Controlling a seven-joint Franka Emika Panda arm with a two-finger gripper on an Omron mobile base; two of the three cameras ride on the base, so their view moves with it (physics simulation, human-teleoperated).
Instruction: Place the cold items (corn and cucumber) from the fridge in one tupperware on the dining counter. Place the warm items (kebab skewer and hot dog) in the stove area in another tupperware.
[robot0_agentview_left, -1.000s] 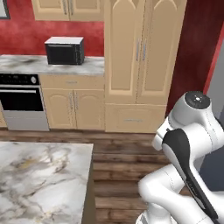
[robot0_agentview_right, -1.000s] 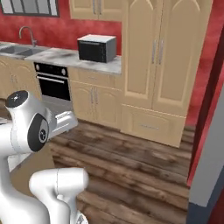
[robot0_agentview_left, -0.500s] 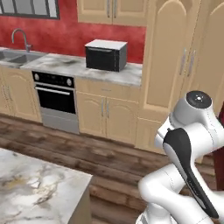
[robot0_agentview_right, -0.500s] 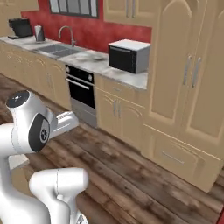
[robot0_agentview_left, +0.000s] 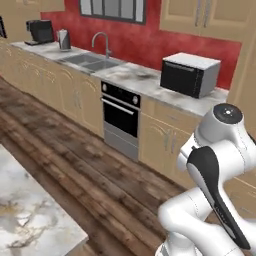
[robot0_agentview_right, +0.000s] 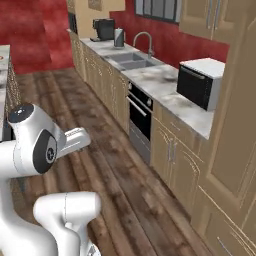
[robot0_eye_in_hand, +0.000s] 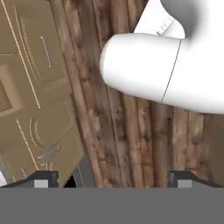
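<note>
Over the wooden floor (robot0_eye_in_hand: 131, 131), the tool (robot0_eye_in_hand: 113, 178) hangs wide open, empty.

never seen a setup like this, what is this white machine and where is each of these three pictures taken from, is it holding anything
It is a rendered kitchen. The white machine is a robot arm on a base that drives. Two cameras ride on the base behind the arm, one to its left and one to its right, and both look over it at the same counter. On the counter stand a microwave, a sink, a kettle and a coffee machine, with an oven below. The third camera sits on the hand and looks down at the wooden floor. Its fingers are spread wide and hold nothing.
</note>
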